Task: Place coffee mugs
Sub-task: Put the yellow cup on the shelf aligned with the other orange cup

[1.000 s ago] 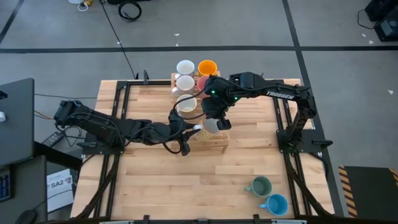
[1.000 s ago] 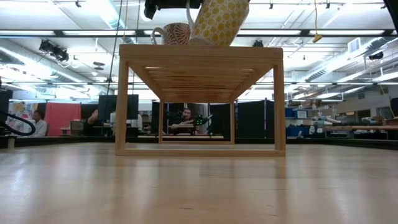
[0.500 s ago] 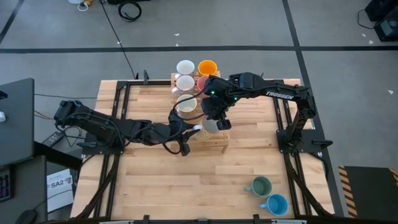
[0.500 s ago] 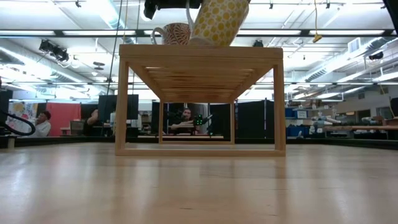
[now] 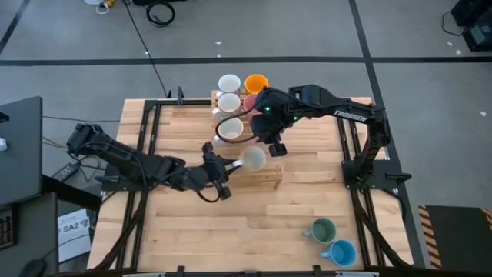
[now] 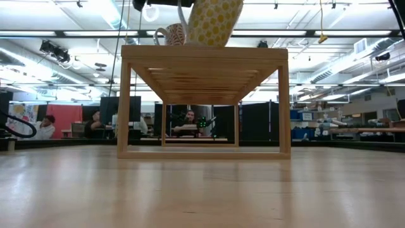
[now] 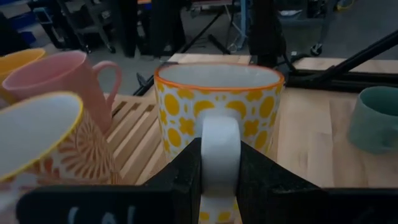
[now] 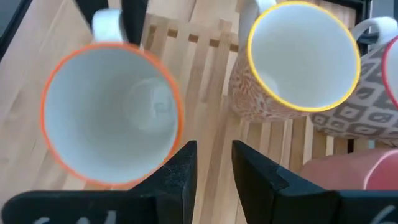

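Wooden table [image 5: 192, 223], slatted rack [image 6: 202, 60] on it, green mug [image 5: 320, 229], blue mug [image 5: 341, 252] near front edge

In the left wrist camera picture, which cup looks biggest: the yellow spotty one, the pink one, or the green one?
1. Yellow-spotted mug, largest, though it sits nearest the camera, so this may mislead.
2. Pink mug.
3. Green mug, partly cut off at the picture's edge.

Two dark, near-black jointed arms on black frame rails at worktop sides, centre of high view. Right arm [image 5: 338, 115]: white "TROSSEN" lettering on link, green indicator light near wrist. Left arm [image 5: 131, 161]: bulky matte segments, thin black cable looping beside wrist. Wrist views: flat black matte fingers [image 7: 186, 180], faint pale markings on bar beneath.
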Robot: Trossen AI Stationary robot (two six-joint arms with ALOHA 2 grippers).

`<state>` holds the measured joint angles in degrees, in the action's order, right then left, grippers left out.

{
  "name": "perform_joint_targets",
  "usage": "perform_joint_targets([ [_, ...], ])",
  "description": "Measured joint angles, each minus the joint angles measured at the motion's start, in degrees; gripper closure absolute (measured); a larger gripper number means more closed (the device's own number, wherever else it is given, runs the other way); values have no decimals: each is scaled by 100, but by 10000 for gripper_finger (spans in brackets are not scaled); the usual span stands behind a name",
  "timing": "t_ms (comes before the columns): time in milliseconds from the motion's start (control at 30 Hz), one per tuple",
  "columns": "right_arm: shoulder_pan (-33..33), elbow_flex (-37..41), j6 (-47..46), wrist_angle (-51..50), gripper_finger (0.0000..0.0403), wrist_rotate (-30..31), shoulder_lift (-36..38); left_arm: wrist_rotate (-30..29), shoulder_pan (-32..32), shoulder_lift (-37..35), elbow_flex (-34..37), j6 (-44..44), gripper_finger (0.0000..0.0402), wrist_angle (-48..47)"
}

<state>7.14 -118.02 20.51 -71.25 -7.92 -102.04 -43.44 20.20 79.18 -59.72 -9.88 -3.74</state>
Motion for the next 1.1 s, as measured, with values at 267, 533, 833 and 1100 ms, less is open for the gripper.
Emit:
perform_joint_targets([
  [267,-2,0,0,-284,297,-5,0,-458,258,0,0,-154,326,-288],
  [533,-2,0,-2,-365,296,-83,0,-818,451,0,0,-792,326,-774],
  [833,-4,0,-2,-365,296,-116,0,-824,545,-4,0,-1218,326,-1287],
  [1100,-2,0,-2,-369,297,-116,0,-868,604,-81,2,-1203,326,-1330],
])
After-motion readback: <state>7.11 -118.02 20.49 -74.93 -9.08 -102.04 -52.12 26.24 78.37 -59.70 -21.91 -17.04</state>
